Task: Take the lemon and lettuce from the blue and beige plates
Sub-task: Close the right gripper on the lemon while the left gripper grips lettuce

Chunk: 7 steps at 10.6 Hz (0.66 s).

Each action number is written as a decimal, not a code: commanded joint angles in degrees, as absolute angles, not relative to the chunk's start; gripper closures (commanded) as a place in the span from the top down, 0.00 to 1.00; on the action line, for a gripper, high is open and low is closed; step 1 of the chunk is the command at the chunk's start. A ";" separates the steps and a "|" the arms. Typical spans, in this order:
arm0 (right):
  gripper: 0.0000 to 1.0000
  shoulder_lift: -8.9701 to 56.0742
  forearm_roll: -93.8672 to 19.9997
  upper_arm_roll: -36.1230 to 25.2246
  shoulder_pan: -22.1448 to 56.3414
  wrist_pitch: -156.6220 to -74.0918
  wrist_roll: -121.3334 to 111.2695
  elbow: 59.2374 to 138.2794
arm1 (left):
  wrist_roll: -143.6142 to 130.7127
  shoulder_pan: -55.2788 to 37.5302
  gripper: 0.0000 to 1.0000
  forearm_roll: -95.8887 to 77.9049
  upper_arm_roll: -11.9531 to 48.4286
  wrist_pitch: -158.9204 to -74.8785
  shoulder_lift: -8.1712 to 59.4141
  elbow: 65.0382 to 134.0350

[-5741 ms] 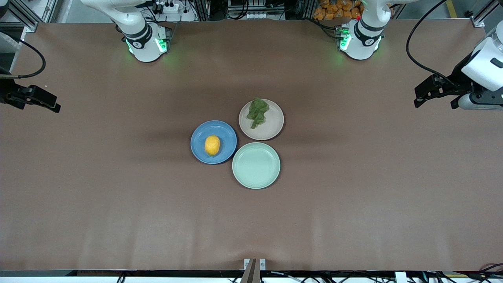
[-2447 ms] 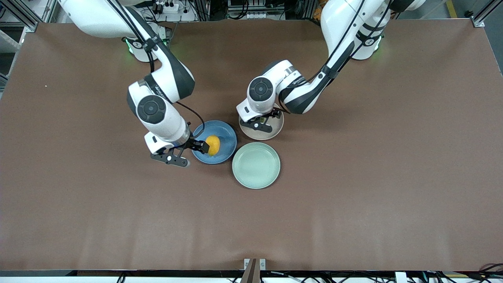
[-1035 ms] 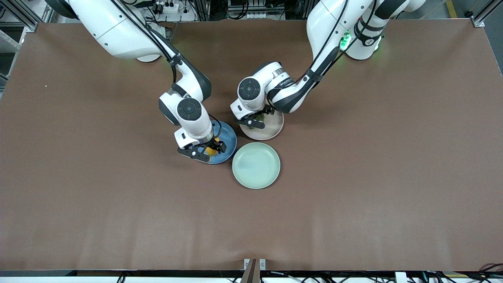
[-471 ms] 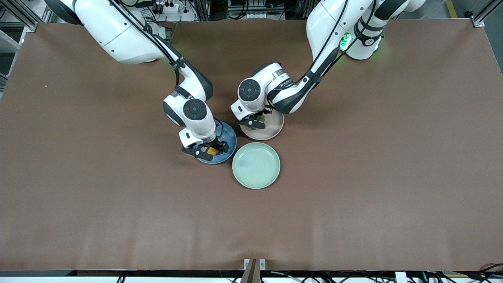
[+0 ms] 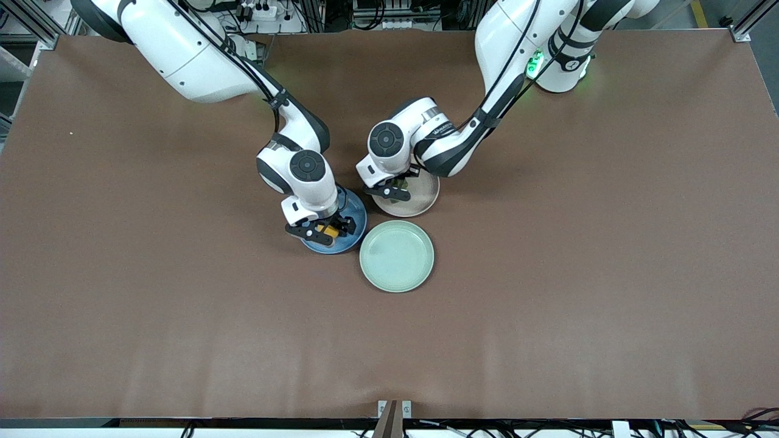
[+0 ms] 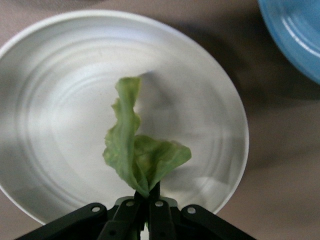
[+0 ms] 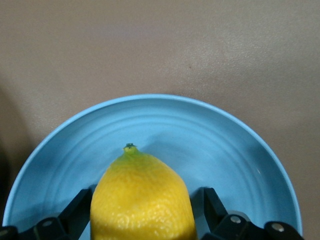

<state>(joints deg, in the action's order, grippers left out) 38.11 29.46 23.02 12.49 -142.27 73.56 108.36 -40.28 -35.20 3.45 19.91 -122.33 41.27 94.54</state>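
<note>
Left pincer (image 6: 147, 210) down over the beige plate (image 5: 423, 198), clenched on one end of the lettuce (image 6: 137, 157), the leaf standing up from the plate. Right pincer (image 5: 327, 231) low over the blue plate (image 5: 356, 228), fingers (image 7: 75, 212) spread to either side of the lemon (image 7: 142, 200) and just beside its skin, the fruit on that plate. Mint-green plate (image 5: 397, 255) on the brown worktop (image 5: 578, 274), nearer to the front camera than the other two and just beside both.
</note>
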 commanded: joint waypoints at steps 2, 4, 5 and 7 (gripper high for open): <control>0.47 38.50 31.38 23.47 12.22 -142.82 75.50 108.72 | -41.75 -33.85 0.00 4.75 19.78 -117.44 37.28 94.83; 0.31 38.32 31.29 23.90 12.04 -142.30 75.32 108.55 | -41.22 -31.74 0.00 4.92 19.86 -113.22 35.08 94.83; 0.29 37.97 31.20 23.99 11.69 -142.03 74.89 108.37 | -41.22 -29.55 0.00 4.57 19.86 -113.03 34.29 94.75; 0.29 36.13 30.59 24.17 10.82 -140.37 74.45 108.28 | -40.70 -25.42 0.00 4.57 19.86 -113.03 32.18 94.75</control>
